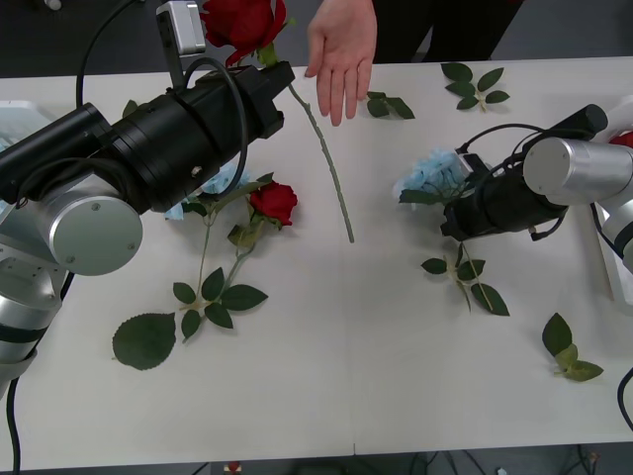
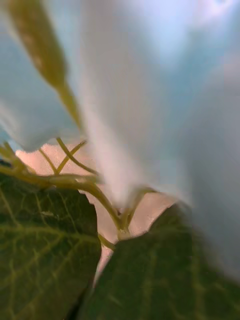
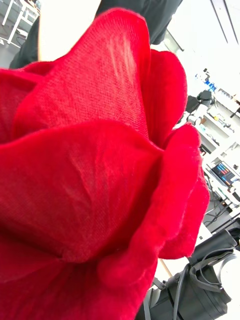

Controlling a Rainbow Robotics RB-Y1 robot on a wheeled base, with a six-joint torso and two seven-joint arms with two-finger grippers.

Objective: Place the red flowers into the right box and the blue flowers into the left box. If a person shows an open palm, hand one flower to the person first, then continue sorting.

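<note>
My left gripper (image 1: pixel 269 71) is raised at the table's far side, shut on a red flower (image 1: pixel 237 24) whose long stem (image 1: pixel 331 178) slants down to the table. Its bloom (image 3: pixel 100 190) sits right against the left wrist camera. A person's open palm (image 1: pixel 342 54) is held out just right of that bloom. A second red flower (image 1: pixel 274 203) lies on the table below my left arm, with a blue flower (image 1: pixel 220 182) partly hidden under the arm. My right gripper (image 1: pixel 447 206) is low at another blue flower (image 1: pixel 431 172), with its petals (image 2: pixel 150 100) and leaves pressed up to the right wrist camera.
The right box (image 1: pixel 605 259) shows at the right edge behind my right arm, and the left box (image 1: pixel 14 117) at the far left. Loose leaf sprigs (image 1: pixel 475 84) (image 1: pixel 568 353) and a big leaf (image 1: pixel 144 339) lie about. The near edge of the table is bare.
</note>
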